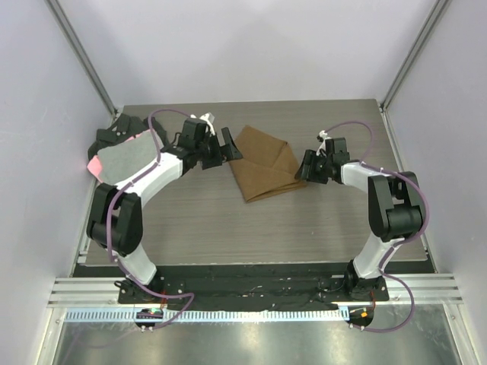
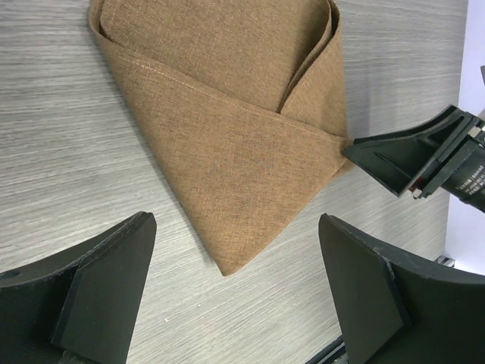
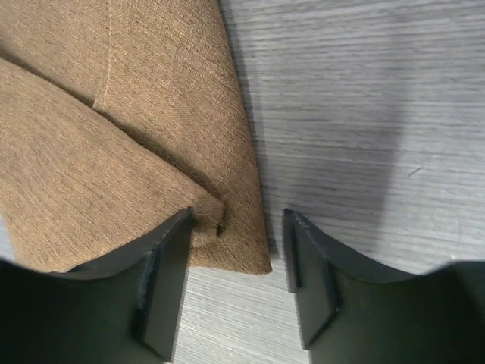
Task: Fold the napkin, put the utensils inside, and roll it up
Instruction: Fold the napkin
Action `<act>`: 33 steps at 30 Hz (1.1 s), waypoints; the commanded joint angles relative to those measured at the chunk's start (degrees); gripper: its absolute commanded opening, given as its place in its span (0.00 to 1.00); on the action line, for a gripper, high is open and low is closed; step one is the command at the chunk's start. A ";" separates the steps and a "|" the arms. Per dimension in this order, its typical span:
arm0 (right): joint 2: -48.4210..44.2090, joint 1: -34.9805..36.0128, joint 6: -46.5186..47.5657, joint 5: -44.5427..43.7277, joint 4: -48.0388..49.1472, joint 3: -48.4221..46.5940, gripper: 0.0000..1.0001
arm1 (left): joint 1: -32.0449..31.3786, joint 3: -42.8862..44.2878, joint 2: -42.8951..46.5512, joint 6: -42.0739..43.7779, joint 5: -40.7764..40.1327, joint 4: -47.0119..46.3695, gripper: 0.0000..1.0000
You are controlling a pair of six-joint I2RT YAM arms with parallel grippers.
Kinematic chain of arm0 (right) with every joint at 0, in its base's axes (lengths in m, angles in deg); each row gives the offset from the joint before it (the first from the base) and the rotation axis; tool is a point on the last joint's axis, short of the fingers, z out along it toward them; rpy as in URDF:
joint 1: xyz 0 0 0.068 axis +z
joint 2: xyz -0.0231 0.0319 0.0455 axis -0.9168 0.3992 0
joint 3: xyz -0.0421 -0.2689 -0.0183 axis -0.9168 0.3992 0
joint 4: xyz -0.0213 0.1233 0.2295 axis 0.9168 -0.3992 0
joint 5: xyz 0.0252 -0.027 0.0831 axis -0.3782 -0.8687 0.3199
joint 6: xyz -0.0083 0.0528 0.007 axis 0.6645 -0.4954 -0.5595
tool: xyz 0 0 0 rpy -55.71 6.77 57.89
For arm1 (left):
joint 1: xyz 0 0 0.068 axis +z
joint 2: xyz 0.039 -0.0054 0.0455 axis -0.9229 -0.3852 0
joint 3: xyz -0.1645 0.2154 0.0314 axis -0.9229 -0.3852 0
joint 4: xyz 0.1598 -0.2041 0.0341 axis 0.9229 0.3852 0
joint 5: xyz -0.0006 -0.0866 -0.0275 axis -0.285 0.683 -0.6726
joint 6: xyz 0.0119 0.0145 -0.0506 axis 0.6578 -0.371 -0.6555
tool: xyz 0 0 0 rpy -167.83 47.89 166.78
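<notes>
The brown napkin lies folded into a layered, pointed shape at the table's middle back. My left gripper hovers open just off its left corner; in the left wrist view the pointed front corner of the napkin shows between the wide-spread fingers of the left gripper. My right gripper is open and straddles the right corner. In the right wrist view the napkin has a small puckered fold against one finger of the right gripper, with a gap before the other. The utensils are out of view.
A grey cloth with a pink edge lies over black cloths at the back left, under the left arm. White walls enclose the table on three sides. The right gripper's fingers show in the left wrist view.
</notes>
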 commanded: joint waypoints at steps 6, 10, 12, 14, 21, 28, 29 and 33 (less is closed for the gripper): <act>0.30 -0.15 1.11 0.56 0.89 -1.66 0.32 | 1.27 -2.51 4.07 0.09 1.43 -1.83 0.94; -0.14 -0.06 0.75 1.61 -0.16 -1.49 0.12 | 1.45 -3.74 4.77 0.18 1.78 -2.09 0.94; -0.75 0.20 0.23 0.92 -0.69 -0.61 0.07 | 1.45 -4.44 5.03 0.27 2.04 -1.92 0.94; -2.16 0.55 -0.82 -2.14 -1.74 0.18 0.01 | 1.45 -5.58 5.21 0.70 1.87 -1.30 0.94; -9.09 2.57 -10.05 -8.92 -5.87 8.07 0.01 | 1.45 -11.91 7.67 -1.14 0.20 -2.53 0.94; -20.08 8.28 -18.40 -14.80 -7.19 15.73 0.01 | 1.36 -22.01 7.41 -7.11 5.28 -12.72 0.89; -21.40 9.24 -20.15 -15.25 -6.93 16.70 0.01 | 1.36 -22.63 6.36 -7.64 7.03 -13.42 0.89; -25.19 10.22 -22.53 -16.49 -5.61 20.65 0.01 | 1.27 -25.36 3.72 -11.06 10.47 -22.73 0.85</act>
